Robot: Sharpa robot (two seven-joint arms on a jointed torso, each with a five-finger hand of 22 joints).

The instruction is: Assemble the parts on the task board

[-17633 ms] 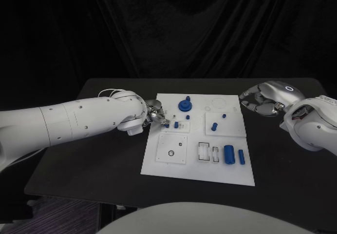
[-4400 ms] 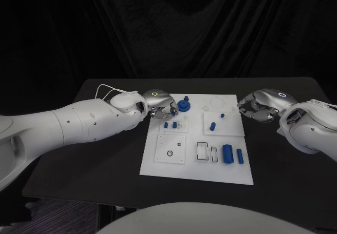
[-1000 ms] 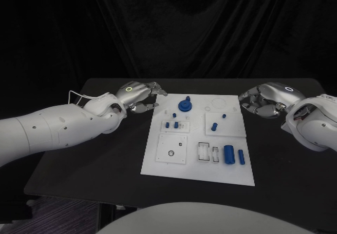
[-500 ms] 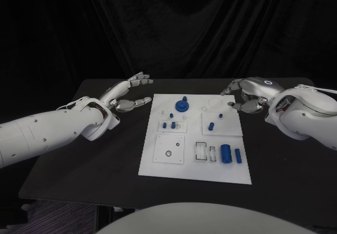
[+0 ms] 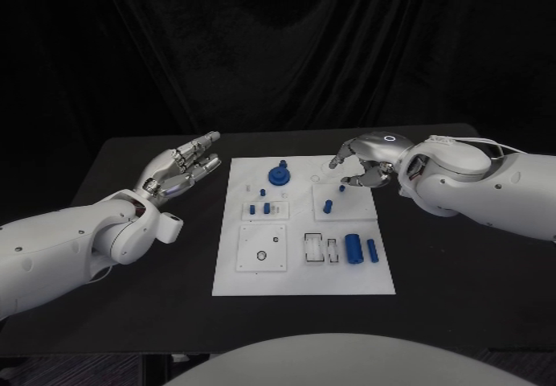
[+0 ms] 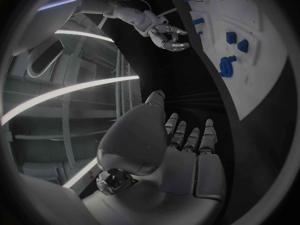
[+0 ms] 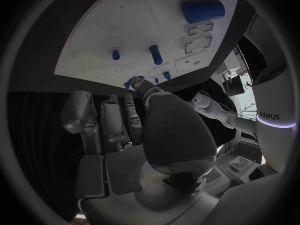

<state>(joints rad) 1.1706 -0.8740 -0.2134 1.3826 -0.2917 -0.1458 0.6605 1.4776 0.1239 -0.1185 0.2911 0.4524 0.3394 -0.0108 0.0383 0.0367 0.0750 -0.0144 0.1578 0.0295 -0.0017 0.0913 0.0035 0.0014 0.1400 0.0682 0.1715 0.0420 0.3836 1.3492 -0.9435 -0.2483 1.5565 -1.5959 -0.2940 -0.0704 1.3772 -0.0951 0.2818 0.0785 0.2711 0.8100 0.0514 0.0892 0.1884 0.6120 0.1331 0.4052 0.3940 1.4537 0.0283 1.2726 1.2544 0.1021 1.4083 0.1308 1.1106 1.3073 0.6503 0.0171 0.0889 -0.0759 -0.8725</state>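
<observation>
The white task board [image 5: 292,273] lies in the middle of the black table. On it stand a blue stepped knob [image 5: 278,174], small blue pegs [image 5: 259,209] and two more pegs [image 5: 328,207]. A thick blue cylinder [image 5: 353,248] and a slimmer one [image 5: 372,250] lie near its right edge. My left hand [image 5: 180,169] hovers left of the board, fingers stretched out and apart, holding nothing. My right hand [image 5: 365,161] hangs over the board's far right corner, fingers loosely curved and apart, with nothing in them. The right wrist view shows that hand [image 7: 125,120] above the board [image 7: 144,30].
A small black ring [image 5: 262,257] sits in the board's square plate at the near left. Bare black table surrounds the board on all sides. The left wrist view shows my left hand [image 6: 181,145], with the board [image 6: 256,45] and my right hand [image 6: 165,32] beyond it.
The camera has shifted. My right hand has moved left, from beside the board to over its far right corner. My left hand has drawn a little further from the board's left edge.
</observation>
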